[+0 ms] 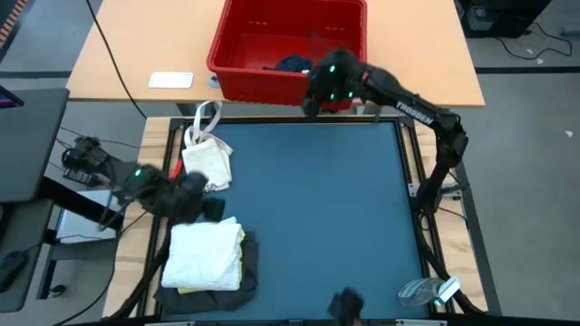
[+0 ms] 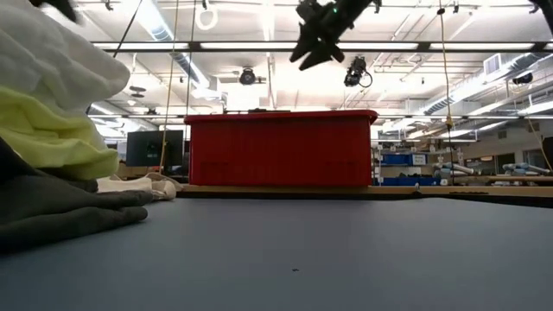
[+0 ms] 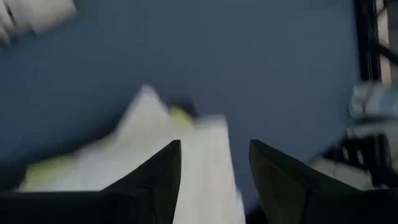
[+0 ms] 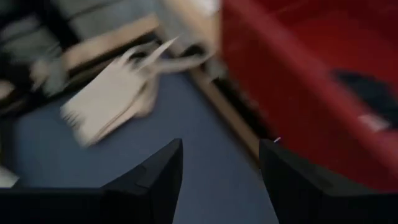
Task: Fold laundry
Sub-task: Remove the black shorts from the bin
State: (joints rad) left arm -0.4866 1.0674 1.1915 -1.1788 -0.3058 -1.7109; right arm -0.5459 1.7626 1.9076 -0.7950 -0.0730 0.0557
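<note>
A folded stack lies at the blue mat's near left. A white cloth (image 1: pixel 204 254) is on top, yellow cloth (image 2: pixel 52 130) shows under it, and a dark grey garment (image 1: pixel 231 290) lies at the bottom. A dark navy piece (image 1: pixel 292 63) lies inside the red basket (image 1: pixel 236 54). My left gripper (image 1: pixel 204 204) hangs open just beyond the stack's far edge, and the white cloth (image 3: pixel 186 155) shows below its fingers. My right gripper (image 1: pixel 313 100) is open in the air at the basket's near wall (image 4: pixel 298 93). Nothing is between either pair of fingers.
A small white bag with strap handles (image 1: pixel 207 158) lies on the mat's far left, close to the left arm. A clear plastic thing (image 1: pixel 426 290) sits at the near right corner. The basket stands on a wooden table (image 1: pixel 136 54) beyond the mat, beside a white card (image 1: pixel 170 80).
</note>
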